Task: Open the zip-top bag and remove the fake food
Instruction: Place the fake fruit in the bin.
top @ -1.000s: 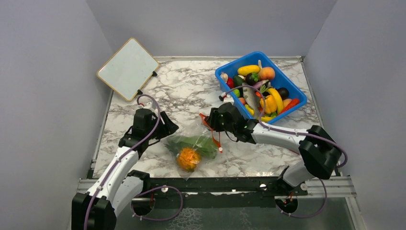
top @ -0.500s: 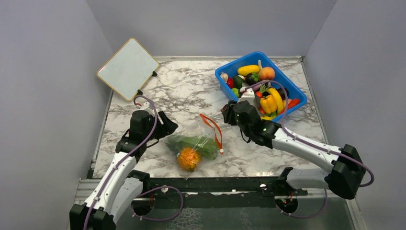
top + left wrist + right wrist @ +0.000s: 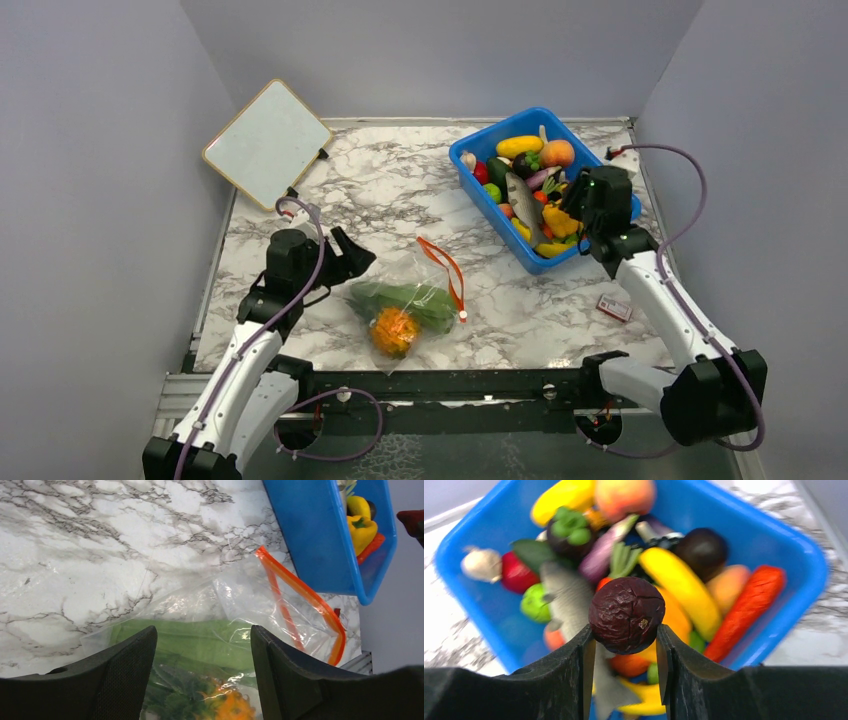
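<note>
Over blue bin (image 3: 724, 510), R jaws grip dark fruit (image 3: 626, 615); L jaws apart near bag (image 3: 240, 595).

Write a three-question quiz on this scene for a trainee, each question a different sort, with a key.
1. True or false: the right fingers are empty.
2. What lies inside the zip-top bag? A) a green leaf and an orange pineapple; B) a yellow banana alone; C) nothing.
3. Fill in: the right fingers hold the dark round fruit above the ____.

Key: 1 false, they grip the dark round fruit; 2 A; 3 blue bin.
</note>
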You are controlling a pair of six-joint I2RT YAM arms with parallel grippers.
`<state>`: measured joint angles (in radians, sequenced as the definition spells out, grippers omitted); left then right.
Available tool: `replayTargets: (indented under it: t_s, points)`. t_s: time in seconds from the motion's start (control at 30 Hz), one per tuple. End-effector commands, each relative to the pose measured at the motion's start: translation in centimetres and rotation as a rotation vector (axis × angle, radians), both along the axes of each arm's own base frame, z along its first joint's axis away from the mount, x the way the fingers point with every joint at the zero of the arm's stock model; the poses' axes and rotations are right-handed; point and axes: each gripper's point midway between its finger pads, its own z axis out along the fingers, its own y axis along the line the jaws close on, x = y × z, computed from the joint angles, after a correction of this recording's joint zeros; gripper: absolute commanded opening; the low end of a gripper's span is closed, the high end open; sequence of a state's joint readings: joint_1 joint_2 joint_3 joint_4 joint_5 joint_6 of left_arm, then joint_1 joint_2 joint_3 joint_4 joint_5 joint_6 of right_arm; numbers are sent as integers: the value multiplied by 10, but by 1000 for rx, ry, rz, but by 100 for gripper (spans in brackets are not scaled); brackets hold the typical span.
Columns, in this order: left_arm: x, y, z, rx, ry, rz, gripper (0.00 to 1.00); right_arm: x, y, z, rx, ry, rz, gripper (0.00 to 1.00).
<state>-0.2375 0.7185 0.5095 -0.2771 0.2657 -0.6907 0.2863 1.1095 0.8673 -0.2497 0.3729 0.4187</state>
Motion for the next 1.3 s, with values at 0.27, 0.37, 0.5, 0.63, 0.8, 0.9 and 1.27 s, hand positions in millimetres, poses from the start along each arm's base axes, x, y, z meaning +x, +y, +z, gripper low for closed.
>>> replayTargets:
  t_s: [0.27,0.37,0.5,0.63,0.8,0.9,1.27]
  points:
    - [2,-49,63,-74,-70,-265,71,10,-108,-45,-18,238,-178,27]
    - [2,-67,59,34,-39,-309,71,14,-105,-53,-15,269,-146,28]
    - [-7,-101,58,138,-34,-378,71,17,-105,-64,-19,327,-134,39]
    - [-6,-120,56,198,-25,-393,71,14,-108,-55,-25,323,-152,58]
    - [-4,-134,55,264,-10,-366,72,10,-98,-20,1,221,-109,64]
    - [-4,-140,51,294,12,-339,72,8,-82,-5,31,169,-20,64]
    - [4,-150,33,345,137,-232,82,-55,79,0,446,-7,780,55]
